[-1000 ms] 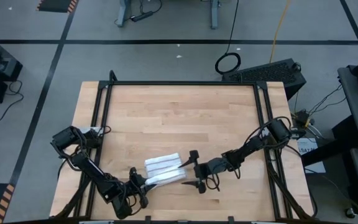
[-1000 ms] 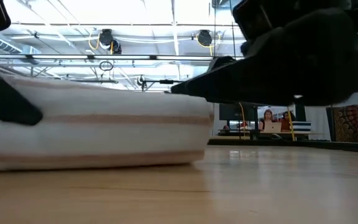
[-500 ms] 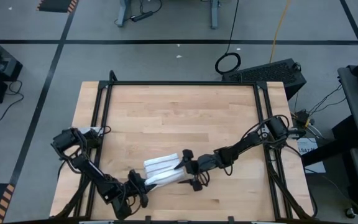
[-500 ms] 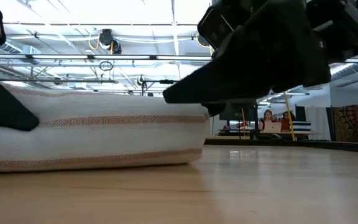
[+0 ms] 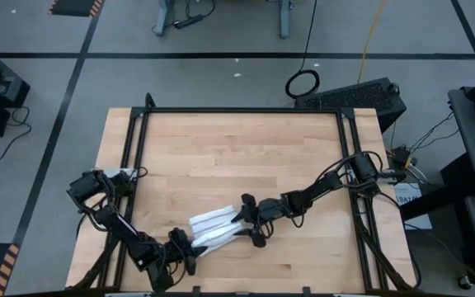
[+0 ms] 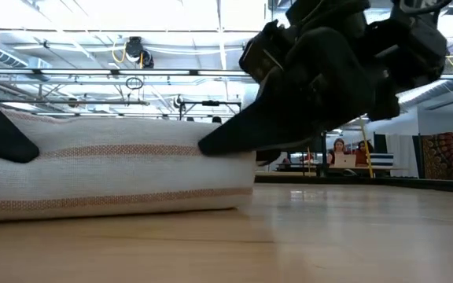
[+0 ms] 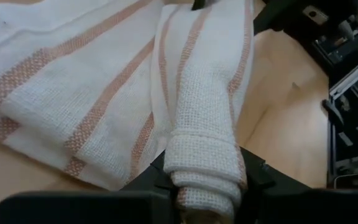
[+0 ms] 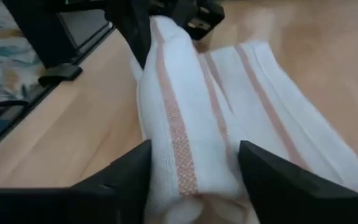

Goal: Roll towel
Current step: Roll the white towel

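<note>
Rolled towel between right end effector fingers

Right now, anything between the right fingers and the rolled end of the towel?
Nothing visible. The right gripper straddles the rolled end of the towel, one finger on each side, with the towel's flat part and bare wooden table around. The left gripper is clamped on the roll's opposite end.

No readable text, labels, brands, numbers or signs on anything in view except a white paper sign with large printed letters beside the table.
</note>
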You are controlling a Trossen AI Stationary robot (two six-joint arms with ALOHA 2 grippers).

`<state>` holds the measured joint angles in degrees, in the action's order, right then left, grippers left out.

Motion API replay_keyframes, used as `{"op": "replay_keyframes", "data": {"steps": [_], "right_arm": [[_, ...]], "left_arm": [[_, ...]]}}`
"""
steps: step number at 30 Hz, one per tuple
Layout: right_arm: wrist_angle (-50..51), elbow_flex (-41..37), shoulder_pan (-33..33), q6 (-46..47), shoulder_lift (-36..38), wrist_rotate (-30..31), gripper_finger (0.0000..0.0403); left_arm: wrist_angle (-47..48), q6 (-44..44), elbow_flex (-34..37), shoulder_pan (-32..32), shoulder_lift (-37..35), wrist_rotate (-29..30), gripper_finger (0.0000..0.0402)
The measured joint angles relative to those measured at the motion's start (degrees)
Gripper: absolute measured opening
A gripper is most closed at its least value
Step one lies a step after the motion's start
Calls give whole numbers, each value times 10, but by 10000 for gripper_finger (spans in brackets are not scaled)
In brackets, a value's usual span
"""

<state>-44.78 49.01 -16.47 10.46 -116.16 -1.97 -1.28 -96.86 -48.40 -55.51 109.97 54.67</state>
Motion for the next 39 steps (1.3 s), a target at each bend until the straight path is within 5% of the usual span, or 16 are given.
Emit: {"op": "replay_keyframes", "data": {"steps": [14,27,36,39], "right_arm": [[17,0,15,55,0,-59,15],[39,0,16,120,0,-57,17],[45,0,20,159,0,-54,17],[45,0,21,160,0,-54,17]], "left_arm": [[5,44,-1,21,-1,-32,91],[101,47,2,9,-55,-19,247],[264,65,2,-11,-152,-73,263],[261,119,1,-25,-180,-21,263]]}}
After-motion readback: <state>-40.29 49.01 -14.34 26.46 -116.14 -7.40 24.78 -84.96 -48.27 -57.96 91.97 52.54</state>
